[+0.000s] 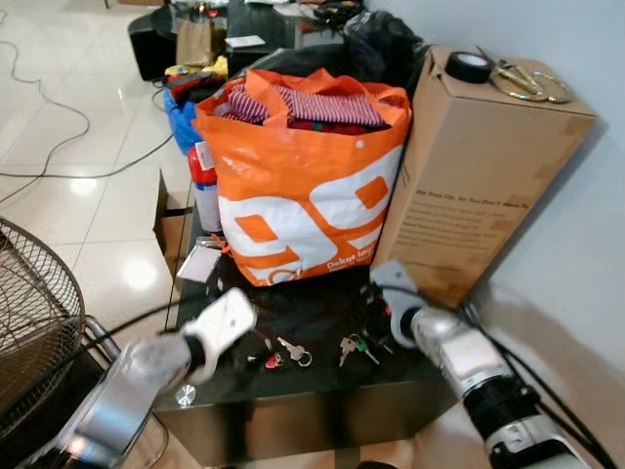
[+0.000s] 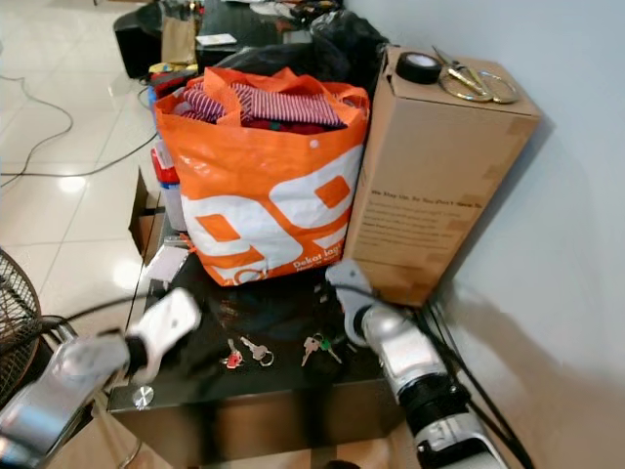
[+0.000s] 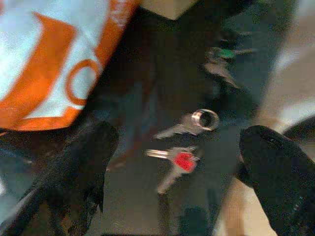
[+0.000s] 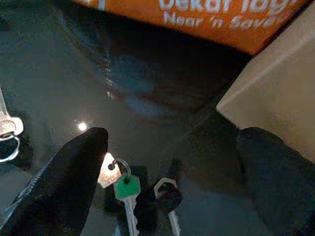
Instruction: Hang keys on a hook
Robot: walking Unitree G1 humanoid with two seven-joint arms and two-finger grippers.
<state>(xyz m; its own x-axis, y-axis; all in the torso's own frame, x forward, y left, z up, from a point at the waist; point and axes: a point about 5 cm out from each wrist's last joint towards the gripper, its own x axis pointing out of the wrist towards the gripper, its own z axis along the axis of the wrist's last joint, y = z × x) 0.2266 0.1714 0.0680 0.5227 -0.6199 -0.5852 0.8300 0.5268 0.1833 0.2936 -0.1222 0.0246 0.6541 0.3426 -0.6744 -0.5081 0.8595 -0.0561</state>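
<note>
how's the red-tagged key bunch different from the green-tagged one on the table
The red-tagged key bunch lies nearer the left tool; the green-tagged key bunch lies nearer the right tool. The red-tagged bunch has a plain silver key on a ring beside it; the green-tagged bunch includes a black-headed key. Both lie flat on the dark glossy table, ungripped, between open fingers.

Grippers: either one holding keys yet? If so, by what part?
Nothing held. Left gripper is open above the red-tagged keys; right gripper is open above the green-tagged keys. Both bunches lie on the black table.
</note>
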